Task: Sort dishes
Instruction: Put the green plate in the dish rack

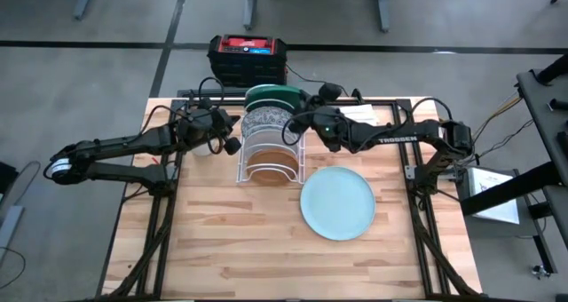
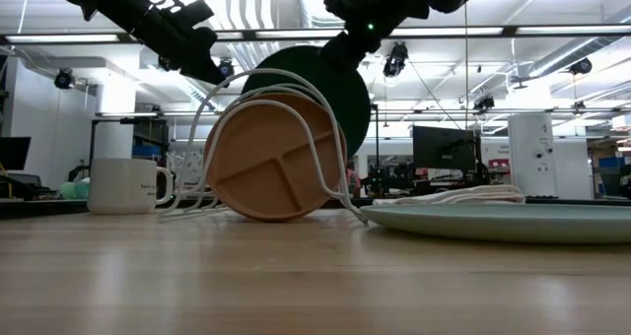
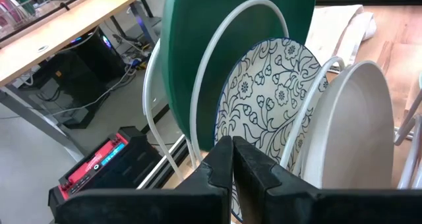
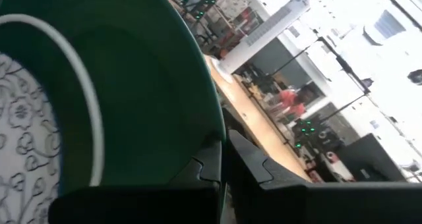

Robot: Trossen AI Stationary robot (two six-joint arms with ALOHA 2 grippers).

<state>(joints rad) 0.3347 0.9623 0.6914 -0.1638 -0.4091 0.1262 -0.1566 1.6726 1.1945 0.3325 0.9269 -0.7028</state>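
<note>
Open lab room w/ grey floor and ceiling light strips; black-and-red box [image 1: 248,55] on floor past table's far edge, upper centre of high view. Light wooden plank table [image 1: 231,249], bare across lower half of frame.

White wire dish rack [image 1: 241,164] at centre, holds 4 plates on edge: large dark green round plate [image 1: 275,95] at back, white plate w/ dark floral pattern [image 1: 266,121] next, plain white round plate [image 3: 356,132], then tan-brown divided round plate [image 2: 271,158] at front. Pale blue-green round plate [image 1: 337,202] lies flat on table, just right of rack. White mug [image 2: 126,185] at left, low view. Folded white cloth [image 1: 364,114] right of rack.

Left gripper [image 1: 232,144] clenched, empty, beside rack's left side. Right gripper [image 1: 291,135] clenched on green plate's rim, at rack's right side.
</note>
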